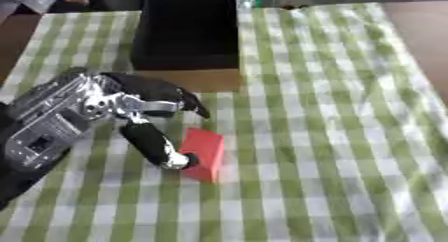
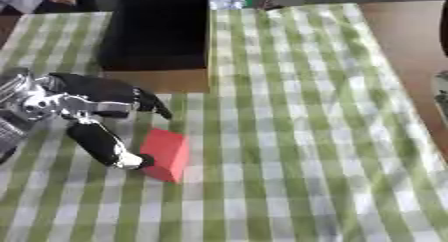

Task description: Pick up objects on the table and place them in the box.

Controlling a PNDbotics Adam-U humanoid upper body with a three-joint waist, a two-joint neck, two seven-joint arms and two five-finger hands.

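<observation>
Left hand [image 1: 131,106], mid-left of frame, is spread open; its thumb tip touches the red block [image 1: 203,153] without gripping. Box [image 1: 188,33] stands upper centre. Checked cloth [image 1: 332,136] lies bare rightward.

Your left arm [image 1: 48,121] comes in from the left edge, its silver wrist angled toward the middle of the view. Your left hand [image 1: 149,106] is spread, the fingers [image 1: 179,97] reaching forward and a little downward, the thumb [image 1: 156,145] stretched down and to the right, apart from them. Your right hand shows in neither view.
</observation>
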